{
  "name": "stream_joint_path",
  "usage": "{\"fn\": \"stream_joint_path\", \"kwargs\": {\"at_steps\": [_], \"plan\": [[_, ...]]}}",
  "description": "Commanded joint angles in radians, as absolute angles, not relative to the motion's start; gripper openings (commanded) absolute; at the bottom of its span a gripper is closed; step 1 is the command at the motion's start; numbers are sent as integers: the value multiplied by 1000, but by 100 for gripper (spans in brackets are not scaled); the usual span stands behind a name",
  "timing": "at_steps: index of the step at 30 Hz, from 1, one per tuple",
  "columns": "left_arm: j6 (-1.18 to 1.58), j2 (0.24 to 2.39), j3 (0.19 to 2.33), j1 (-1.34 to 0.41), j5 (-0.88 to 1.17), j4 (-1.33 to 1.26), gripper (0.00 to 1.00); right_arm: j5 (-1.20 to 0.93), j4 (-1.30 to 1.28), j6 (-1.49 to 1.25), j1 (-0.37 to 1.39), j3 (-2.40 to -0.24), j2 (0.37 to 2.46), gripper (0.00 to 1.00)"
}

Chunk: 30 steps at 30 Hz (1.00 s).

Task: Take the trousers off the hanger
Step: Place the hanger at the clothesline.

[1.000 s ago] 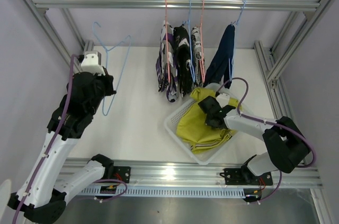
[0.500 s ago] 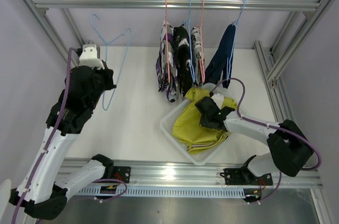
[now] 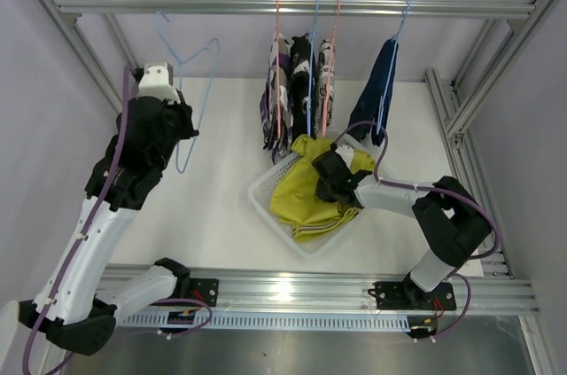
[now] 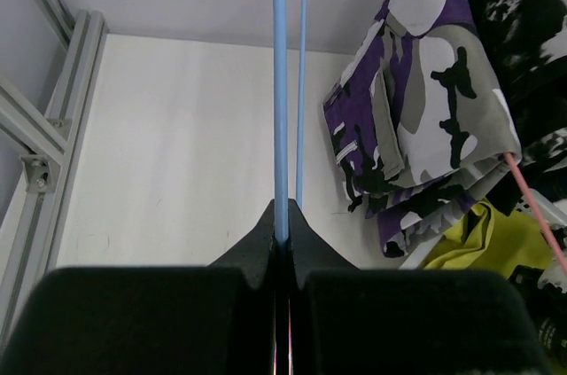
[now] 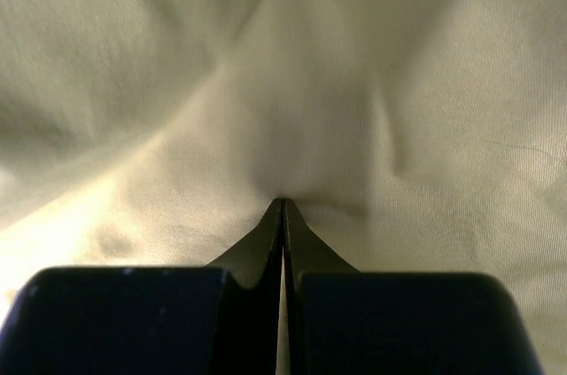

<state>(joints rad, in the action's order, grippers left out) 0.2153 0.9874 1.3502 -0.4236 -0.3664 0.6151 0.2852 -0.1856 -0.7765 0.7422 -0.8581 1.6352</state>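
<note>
Yellow trousers (image 3: 292,205) in right gripper (image 5: 283,205), over basket (image 3: 270,218)

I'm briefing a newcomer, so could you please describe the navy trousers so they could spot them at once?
Follow the aluminium rail across the top of the overhead view to its rightmost hanger, a light blue one. The navy trousers hang from it, apart from the three patterned pairs bunched to their left. They are the only plain dark pair on the rail.
</note>
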Motion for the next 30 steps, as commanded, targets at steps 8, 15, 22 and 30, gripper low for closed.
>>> {"fn": "stream_joint_path", "kwargs": {"at_steps": [8,15,22,30], "plan": [[124,1048,1509,-431,-429,534,1,230,-241,-706,735,-862,1759,0],[55,1178,1615,-430,-477,519,1,161,-206,-692,727,-857,1773,0],[46,1342,1747,-384,-477,566,1,120,-173,-686,727,-854,1796,0],[64,1451,1801,-262,-376,555,1,103,-161,-680,729,-874,1851,0]]}}
